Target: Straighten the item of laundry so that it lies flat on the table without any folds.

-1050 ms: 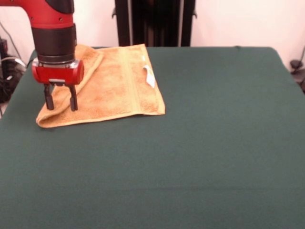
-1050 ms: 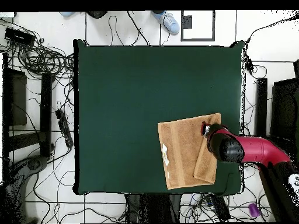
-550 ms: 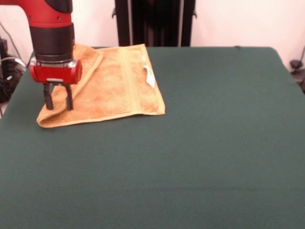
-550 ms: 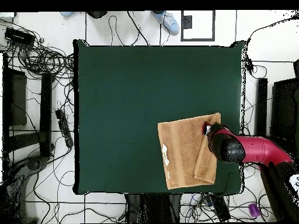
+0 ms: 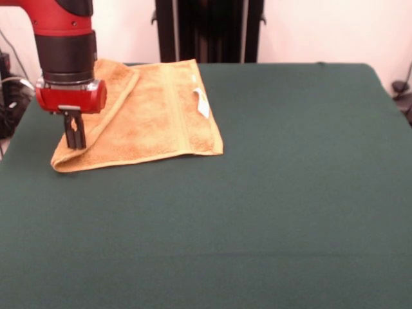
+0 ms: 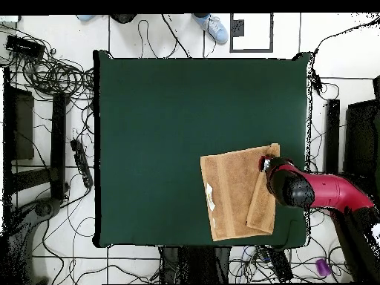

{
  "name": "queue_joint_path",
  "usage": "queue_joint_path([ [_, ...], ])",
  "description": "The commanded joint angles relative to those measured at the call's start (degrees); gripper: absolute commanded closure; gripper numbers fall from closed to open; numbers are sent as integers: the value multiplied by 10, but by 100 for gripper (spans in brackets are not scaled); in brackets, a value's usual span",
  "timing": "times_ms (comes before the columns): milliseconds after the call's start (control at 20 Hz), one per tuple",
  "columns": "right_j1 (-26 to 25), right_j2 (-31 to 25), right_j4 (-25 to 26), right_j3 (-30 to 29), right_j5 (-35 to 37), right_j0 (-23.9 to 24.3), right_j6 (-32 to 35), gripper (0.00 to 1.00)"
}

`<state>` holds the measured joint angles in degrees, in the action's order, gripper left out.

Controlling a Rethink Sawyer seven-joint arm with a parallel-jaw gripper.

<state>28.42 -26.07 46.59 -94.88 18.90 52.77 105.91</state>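
One golden-orange towel [image 5: 151,114] lies on the dark green table [image 5: 270,206], in the front view at the far left part of the cloth, and in the overhead view [image 6: 236,194] near the table's lower right corner. It is not flat: a strip along one side is folded over onto the rest, and the fold [image 5: 106,106] shows in the front view as a raised diagonal ridge running from the towel's far edge down to its near left corner; in the overhead view the doubled strip [image 6: 261,204] is the narrow, darker band on the towel's right side. A woven band [image 5: 177,109] crosses the towel, and a small white tag [image 5: 201,102] lies on its top side near the right edge. The gripper [image 5: 74,132] hangs from the red and black arm [image 5: 64,45] directly over the folded strip, close to the towel's near left corner, with its tips down at the terry. Its two dark fingers [image 5: 78,132] are pressed close together with hardly any gap between them; whether they pinch a bit of the fold's edge cannot be told from either view. In the overhead view the arm [image 6: 319,191] reaches in from the right and covers the strip's upper end.
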Motion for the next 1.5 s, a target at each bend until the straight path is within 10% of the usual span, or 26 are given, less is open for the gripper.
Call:
queue_joint_path([
  [50, -5, -32, 16, 23, -13, -40, -24, 100],
  [500, -5, -34, 9, 22, -10, -43, -20, 100],
  [550, -5, -33, 9, 21, -16, -43, -15, 0],
  [1500, -32, -45, 0, 34, 4, -32, -34, 0],
])
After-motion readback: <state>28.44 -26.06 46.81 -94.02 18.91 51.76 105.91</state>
